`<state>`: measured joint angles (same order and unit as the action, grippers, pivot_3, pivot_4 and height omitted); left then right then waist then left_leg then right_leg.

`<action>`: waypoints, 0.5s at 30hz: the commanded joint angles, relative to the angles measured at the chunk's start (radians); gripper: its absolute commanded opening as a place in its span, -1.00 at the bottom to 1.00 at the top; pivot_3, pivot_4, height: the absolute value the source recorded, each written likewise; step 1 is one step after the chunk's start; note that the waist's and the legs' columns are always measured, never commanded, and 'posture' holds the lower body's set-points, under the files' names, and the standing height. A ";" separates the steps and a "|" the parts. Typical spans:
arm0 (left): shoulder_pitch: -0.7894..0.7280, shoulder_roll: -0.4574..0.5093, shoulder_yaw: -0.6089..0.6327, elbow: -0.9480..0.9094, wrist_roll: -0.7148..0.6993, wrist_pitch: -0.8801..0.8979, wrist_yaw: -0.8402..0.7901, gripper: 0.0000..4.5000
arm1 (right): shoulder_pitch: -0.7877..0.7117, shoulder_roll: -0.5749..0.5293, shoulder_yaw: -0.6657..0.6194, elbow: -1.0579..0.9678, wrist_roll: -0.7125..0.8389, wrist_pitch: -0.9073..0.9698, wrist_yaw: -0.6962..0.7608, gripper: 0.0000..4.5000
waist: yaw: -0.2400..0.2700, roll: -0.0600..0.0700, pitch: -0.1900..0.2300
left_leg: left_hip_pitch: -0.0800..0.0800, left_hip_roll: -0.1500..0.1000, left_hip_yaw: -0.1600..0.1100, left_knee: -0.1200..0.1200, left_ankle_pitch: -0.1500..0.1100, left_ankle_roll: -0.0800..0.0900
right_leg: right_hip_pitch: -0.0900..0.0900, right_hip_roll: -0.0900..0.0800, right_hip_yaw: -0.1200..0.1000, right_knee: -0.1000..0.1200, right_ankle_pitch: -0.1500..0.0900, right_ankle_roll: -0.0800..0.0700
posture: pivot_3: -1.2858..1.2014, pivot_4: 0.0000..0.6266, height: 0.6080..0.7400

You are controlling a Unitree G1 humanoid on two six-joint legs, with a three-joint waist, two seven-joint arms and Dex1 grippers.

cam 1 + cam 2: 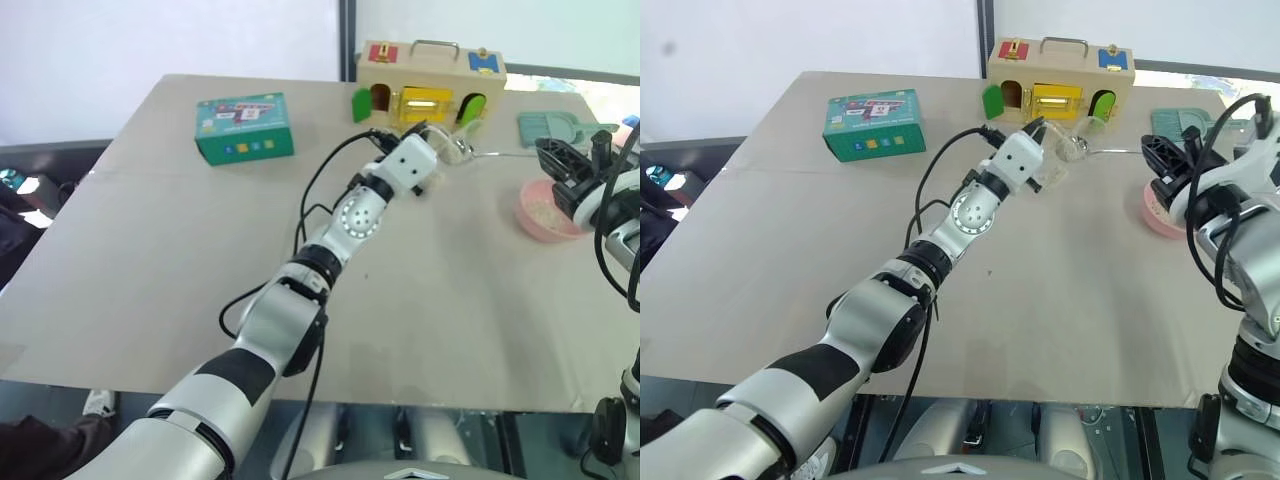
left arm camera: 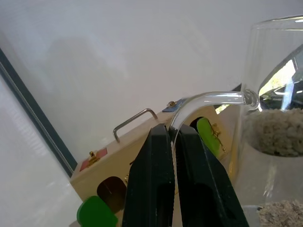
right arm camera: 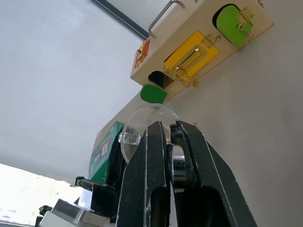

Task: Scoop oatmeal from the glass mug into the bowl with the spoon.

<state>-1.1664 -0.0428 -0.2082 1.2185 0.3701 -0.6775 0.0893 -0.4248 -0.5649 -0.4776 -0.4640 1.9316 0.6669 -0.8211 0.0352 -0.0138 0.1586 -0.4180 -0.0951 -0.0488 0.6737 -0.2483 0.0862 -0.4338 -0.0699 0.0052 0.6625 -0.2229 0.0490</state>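
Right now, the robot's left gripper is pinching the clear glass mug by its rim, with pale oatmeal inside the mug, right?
Not quite. The left gripper pinches the clear glass mug by its curved handle, not its rim; the left wrist view shows the black fingers shut on that handle. The pale oatmeal is indeed inside the mug.

A plain beige surface carries a green card box at the far left, a wooden latch box at the back, a teal dustpan and the pink bowl, seemingly holding oatmeal.
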 commanded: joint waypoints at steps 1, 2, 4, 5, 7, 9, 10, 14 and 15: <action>-0.001 -0.023 -0.023 -0.001 0.007 0.011 -0.027 -0.99 | -0.014 -0.004 -0.068 -0.072 0.041 -0.038 0.005 -1.00 | 0.000 0.000 0.000 | 0.000 0.000 0.000 0.000 0.000 0.000 | 0.000 0.000 0.000 0.000 0.000 0.000 | 0.03 -0.52 1.00; -0.001 -0.024 -0.021 0.001 0.004 0.016 -0.031 -0.99 | -0.012 -0.004 -0.075 -0.074 0.041 -0.039 0.002 -1.00 | 0.000 0.000 0.000 | 0.000 0.000 0.000 0.000 0.000 0.000 | 0.000 0.000 0.000 0.000 0.000 0.000 | 0.03 -0.52 1.00; -0.002 -0.024 -0.016 0.005 -0.001 0.028 -0.035 -0.99 | 0.000 -0.007 -0.094 -0.078 0.041 -0.039 -0.004 -1.00 | 0.000 0.000 0.000 | 0.000 0.000 0.000 0.000 0.000 0.000 | 0.000 0.000 0.000 0.000 0.000 0.000 | 0.03 -0.52 1.00; -0.002 -0.025 -0.013 0.006 -0.003 0.033 -0.037 -0.99 | 0.006 -0.008 -0.101 -0.080 0.041 -0.038 -0.006 -1.00 | 0.000 0.000 0.000 | 0.000 0.000 0.000 0.000 0.000 0.000 | 0.000 0.000 0.000 0.000 0.000 0.000 | 0.03 -0.52 1.00; -0.005 -0.025 -0.009 0.008 -0.006 0.041 -0.040 -0.99 | 0.019 -0.011 -0.119 -0.082 0.041 -0.037 -0.008 -1.00 | 0.000 0.000 0.000 | 0.000 0.000 0.000 0.000 0.000 0.000 | 0.000 0.000 0.000 0.000 0.000 0.000 | 0.03 -0.52 1.00; -0.012 -0.029 -0.008 0.012 -0.007 0.054 -0.042 -0.99 | 0.036 -0.014 -0.145 -0.083 0.041 -0.041 -0.008 -1.00 | 0.001 0.000 0.000 | 0.000 0.000 0.000 0.000 0.000 0.000 | 0.000 0.000 0.000 0.000 0.000 0.000 | 0.03 -0.52 1.00; -0.016 -0.032 -0.008 0.014 -0.006 0.062 -0.041 -0.99 | 0.044 -0.013 -0.158 -0.083 0.041 -0.043 -0.008 -1.00 | 0.002 0.000 0.000 | 0.000 0.000 0.000 0.000 0.000 0.000 | 0.000 0.000 0.001 0.000 0.000 0.000 | 0.03 -0.52 1.00; -0.035 -0.048 -0.009 0.021 -0.003 0.085 -0.039 -0.99 | 0.075 -0.003 -0.192 -0.081 0.041 -0.052 -0.006 -1.00 | 0.002 0.000 0.000 | 0.000 0.000 0.001 0.000 0.000 0.001 | 0.000 0.000 0.001 0.000 0.000 0.000 | 0.03 -0.52 1.00; -0.041 -0.054 -0.008 0.023 -0.003 0.092 -0.037 -0.99 | 0.084 0.002 -0.201 -0.081 0.041 -0.055 -0.005 -1.00 | 0.002 0.000 0.000 | 0.000 0.000 0.001 0.000 -0.001 0.001 | 0.000 0.000 0.001 0.000 0.000 0.000 | 0.03 -0.52 1.00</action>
<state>-1.1671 -0.0857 -0.2111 1.2681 0.3710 -0.5824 0.0467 -0.3419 -0.5627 -0.6329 -0.5072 1.9490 0.6363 -0.8355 0.0374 -0.0138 0.1586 -0.4179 -0.0950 -0.0477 0.6737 -0.2489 0.0873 -0.4337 -0.0698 0.0063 0.6625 -0.2227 0.0494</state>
